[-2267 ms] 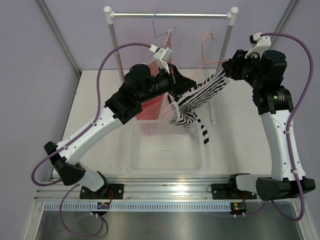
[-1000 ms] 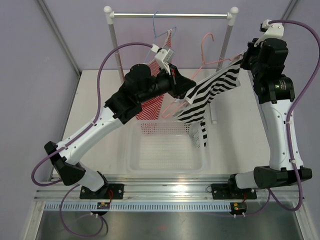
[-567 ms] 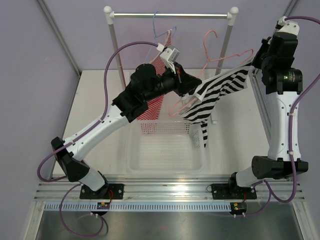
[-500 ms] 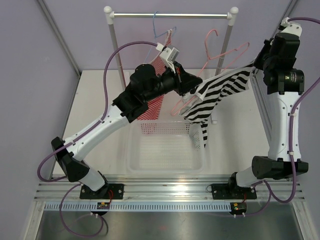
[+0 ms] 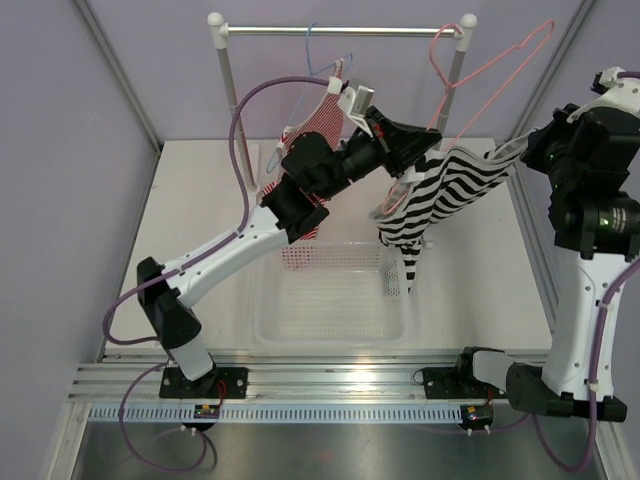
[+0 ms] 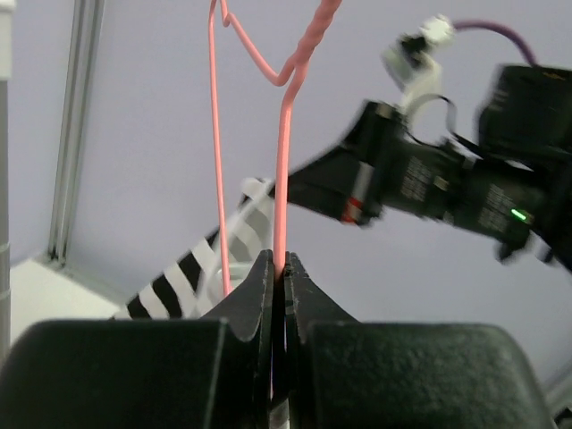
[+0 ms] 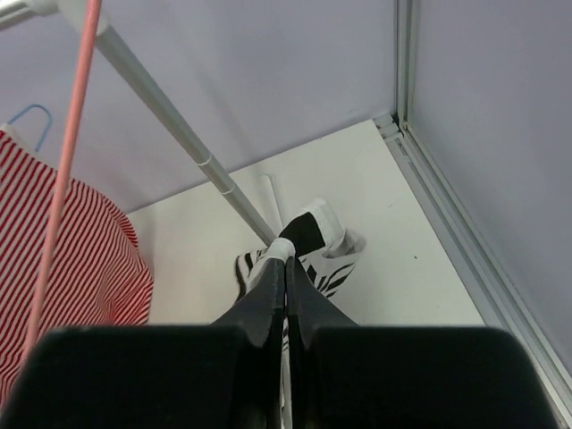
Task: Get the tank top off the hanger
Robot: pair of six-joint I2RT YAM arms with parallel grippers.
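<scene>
— Where was the tank top (image 5: 455,185)?

— Up in the air over the far right part of the desk (image 5: 200,200), drawn out in a slanting band between the two arms. Its higher end sat in the right end effector (image 7: 286,261), whose fingers were pressed together on a fold of the black-and-white cloth. The lower end bunched beneath the left arm's wrist. One strap dangled over the far right corner of the clear basket (image 5: 262,320).

— And the hanger (image 6: 282,179)?

— The left end effector (image 6: 279,268) had its fingers clamped tight on one pink wire, below the twisted neck. The frame stuck up and to the right, above the cloth. The hook was near the right end of the clothes rail (image 5: 340,31); I could not tell whether the two touched.

— Was the cloth free of the wire?

— I could not tell. In the left wrist view a second pink wire ran down in front of the stripes, but its lower end was hidden.

— Anything else on the rail?

— A red-and-white striped top (image 7: 80,259) on a light blue hanger (image 7: 31,114), further left and partly behind the left arm.
</scene>
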